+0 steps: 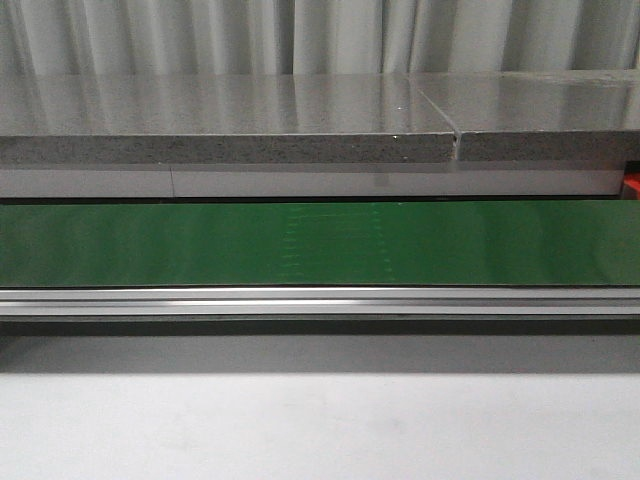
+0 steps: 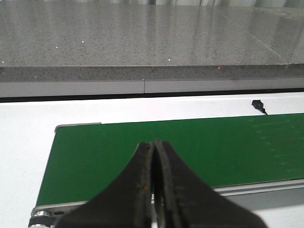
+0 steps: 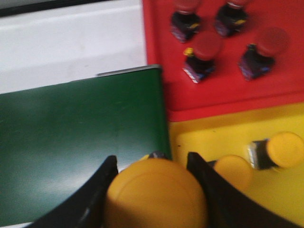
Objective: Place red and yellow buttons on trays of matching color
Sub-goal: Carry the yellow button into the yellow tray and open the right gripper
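Note:
In the right wrist view my right gripper (image 3: pixel 151 164) is shut on a yellow button (image 3: pixel 156 194), held above the end of the green belt (image 3: pixel 71 137) beside the yellow tray (image 3: pixel 213 135). Two yellow buttons (image 3: pixel 280 149) lie on the yellow tray. Several red buttons (image 3: pixel 204 54) stand on the red tray (image 3: pixel 228 92) behind it. In the left wrist view my left gripper (image 2: pixel 154 145) is shut and empty, above the other end of the belt (image 2: pixel 190 147). Neither gripper shows in the front view.
The front view shows the green belt (image 1: pixel 320 243) running across, a metal rail (image 1: pixel 320 300) in front of it and a grey stone slab (image 1: pixel 230 130) behind. White table (image 1: pixel 320 430) lies in front. A small black object (image 2: pixel 258 105) sits past the belt.

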`<control>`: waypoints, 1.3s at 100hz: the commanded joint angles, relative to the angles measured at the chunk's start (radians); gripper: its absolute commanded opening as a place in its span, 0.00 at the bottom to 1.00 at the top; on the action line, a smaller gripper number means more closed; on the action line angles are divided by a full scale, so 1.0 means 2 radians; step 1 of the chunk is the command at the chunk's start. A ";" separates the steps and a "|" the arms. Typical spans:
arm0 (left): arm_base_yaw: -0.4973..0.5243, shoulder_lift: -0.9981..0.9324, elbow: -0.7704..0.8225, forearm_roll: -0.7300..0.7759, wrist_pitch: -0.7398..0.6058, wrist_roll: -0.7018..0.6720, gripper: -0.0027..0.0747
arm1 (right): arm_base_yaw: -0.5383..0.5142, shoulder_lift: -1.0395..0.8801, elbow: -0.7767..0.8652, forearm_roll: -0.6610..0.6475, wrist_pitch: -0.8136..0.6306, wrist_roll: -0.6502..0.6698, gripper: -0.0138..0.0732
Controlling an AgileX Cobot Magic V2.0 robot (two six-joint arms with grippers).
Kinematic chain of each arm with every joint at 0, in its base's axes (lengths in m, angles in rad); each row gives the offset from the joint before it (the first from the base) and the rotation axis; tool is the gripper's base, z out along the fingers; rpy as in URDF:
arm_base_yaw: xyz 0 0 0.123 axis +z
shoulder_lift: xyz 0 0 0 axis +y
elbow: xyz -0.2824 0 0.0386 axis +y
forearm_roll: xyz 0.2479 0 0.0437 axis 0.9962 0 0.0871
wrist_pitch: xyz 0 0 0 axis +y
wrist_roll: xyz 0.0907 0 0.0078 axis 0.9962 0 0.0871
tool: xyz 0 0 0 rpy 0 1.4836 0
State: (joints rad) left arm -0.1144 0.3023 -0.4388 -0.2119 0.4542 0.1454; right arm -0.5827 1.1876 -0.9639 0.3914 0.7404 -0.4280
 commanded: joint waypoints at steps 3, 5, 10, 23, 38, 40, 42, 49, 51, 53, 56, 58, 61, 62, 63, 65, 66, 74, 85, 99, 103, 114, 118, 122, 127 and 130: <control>-0.004 0.004 -0.014 -0.008 -0.038 -0.001 0.01 | -0.045 -0.015 -0.007 0.003 -0.018 0.028 0.26; -0.004 0.004 -0.014 -0.008 -0.038 -0.001 0.01 | -0.052 -0.015 -0.005 0.001 -0.020 0.031 0.26; -0.004 0.004 -0.014 -0.008 -0.038 -0.001 0.01 | -0.067 -0.015 0.004 -0.007 -0.029 0.042 0.26; -0.004 0.004 -0.014 -0.008 -0.038 -0.001 0.01 | -0.094 -0.015 0.038 -0.034 -0.064 0.069 0.26; -0.004 0.004 -0.014 -0.008 -0.038 -0.001 0.01 | -0.102 -0.015 0.085 -0.060 -0.129 0.092 0.26; -0.004 0.004 -0.014 -0.008 -0.038 -0.001 0.01 | -0.102 -0.015 0.090 -0.062 -0.138 0.093 0.26; -0.004 0.004 -0.014 -0.008 -0.038 -0.001 0.01 | -0.102 -0.015 0.095 -0.062 -0.146 0.094 0.26; -0.004 0.004 -0.014 -0.008 -0.038 -0.001 0.01 | -0.102 -0.015 0.103 -0.062 -0.162 0.097 0.26; -0.004 0.004 -0.014 -0.008 -0.038 -0.001 0.01 | -0.103 -0.015 0.103 -0.063 -0.162 0.097 0.26; -0.004 0.004 -0.014 -0.008 -0.038 -0.001 0.01 | -0.104 -0.015 0.103 -0.064 -0.163 0.097 0.26; -0.004 0.004 -0.014 -0.008 -0.038 -0.001 0.01 | -0.108 -0.015 0.103 -0.064 -0.167 0.097 0.26; -0.004 0.004 -0.014 -0.008 -0.038 -0.001 0.01 | -0.110 -0.015 0.103 -0.064 -0.169 0.097 0.26; -0.004 0.004 -0.014 -0.008 -0.038 -0.001 0.01 | -0.114 -0.015 0.103 -0.064 -0.171 0.097 0.26; -0.004 0.004 -0.014 -0.008 -0.038 -0.001 0.01 | -0.116 -0.014 0.103 -0.064 -0.172 0.097 0.26; -0.004 0.004 -0.014 -0.008 -0.038 -0.001 0.01 | -0.117 -0.014 0.103 -0.064 -0.173 0.097 0.26; -0.004 0.004 -0.014 -0.008 -0.038 -0.001 0.01 | -0.121 -0.013 0.103 -0.064 -0.174 0.097 0.26; -0.004 0.004 -0.014 -0.008 -0.038 -0.001 0.01 | -0.121 -0.013 0.103 -0.064 -0.174 0.097 0.26; -0.004 0.004 -0.014 -0.008 -0.038 -0.001 0.01 | -0.127 -0.003 0.103 -0.064 -0.183 0.097 0.26; -0.004 0.004 -0.014 -0.008 -0.038 -0.001 0.01 | -0.128 0.025 0.103 -0.064 -0.191 0.097 0.26; -0.004 0.004 -0.014 -0.008 -0.038 -0.001 0.01 | -0.128 0.068 0.103 -0.064 -0.207 0.102 0.26; -0.004 0.004 -0.014 -0.008 -0.038 -0.001 0.01 | -0.128 0.081 0.103 -0.064 -0.214 0.104 0.26; -0.004 0.004 -0.014 -0.008 -0.038 -0.001 0.01 | -0.128 0.112 0.103 -0.064 -0.234 0.105 0.26; -0.004 0.004 -0.014 -0.008 -0.038 -0.001 0.01 | -0.128 0.120 0.103 -0.064 -0.239 0.105 0.26; -0.004 0.004 -0.014 -0.008 -0.038 -0.001 0.01 | -0.128 0.129 0.103 -0.064 -0.244 0.105 0.26; -0.004 0.004 -0.014 -0.008 -0.038 -0.001 0.01 | -0.128 0.138 0.103 -0.064 -0.248 0.105 0.26; -0.004 0.004 -0.014 -0.008 -0.038 -0.001 0.01 | -0.128 0.144 0.103 -0.064 -0.250 0.105 0.26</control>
State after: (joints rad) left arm -0.1144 0.3023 -0.4388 -0.2119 0.4542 0.1454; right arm -0.8346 1.4736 -0.7311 0.2668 0.3096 -0.2180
